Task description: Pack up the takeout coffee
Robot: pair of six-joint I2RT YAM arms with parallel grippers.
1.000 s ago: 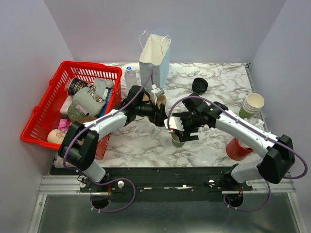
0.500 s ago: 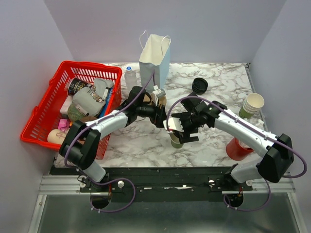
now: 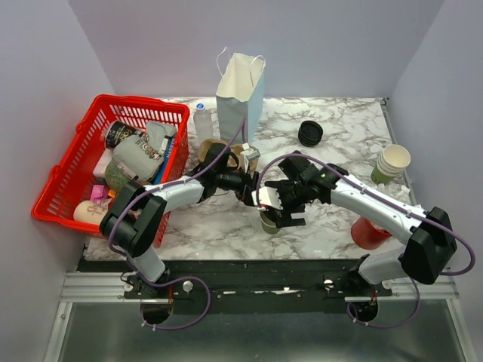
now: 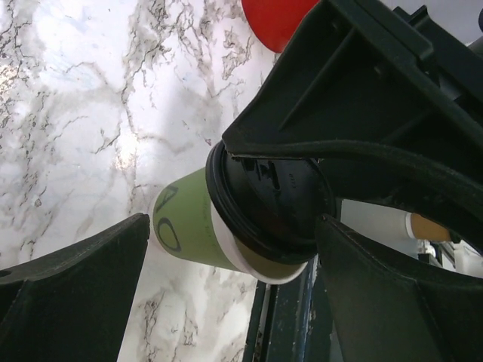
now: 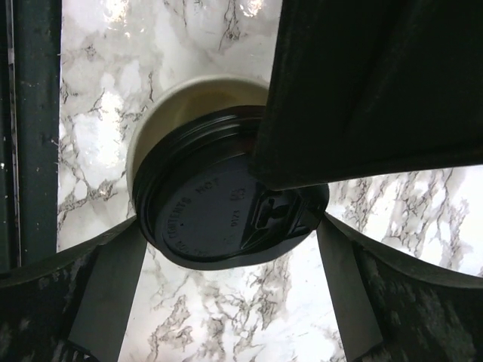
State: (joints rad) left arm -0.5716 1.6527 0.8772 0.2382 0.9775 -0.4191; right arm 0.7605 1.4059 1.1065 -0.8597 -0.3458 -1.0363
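The takeout coffee cup [image 3: 267, 223] is olive green and stands at the table's front middle. Its black sip lid [image 5: 219, 219] lies askew over the white rim [image 5: 181, 98], not seated. My right gripper [image 3: 281, 205] is above the cup and is open around the lid's edges [image 5: 230, 226]. My left gripper [image 3: 255, 197] reaches in from the left. It is open, with a finger on each side of the cup [image 4: 189, 226] and lid [image 4: 272, 204], very close to both. In the top view the lid is hidden under the right gripper.
A white paper bag [image 3: 240, 87] stands open at the back middle, with a water bottle [image 3: 202, 117] beside it. A red basket [image 3: 143, 102] of goods is at left. Spare black lids [image 3: 310, 133], stacked green cups [image 3: 391, 162] and a red cup [image 3: 370, 230] are at right.
My left gripper has moved slightly forward until its fingers stand around the cup. The right gripper and cup shifted slightly toward the front edge.
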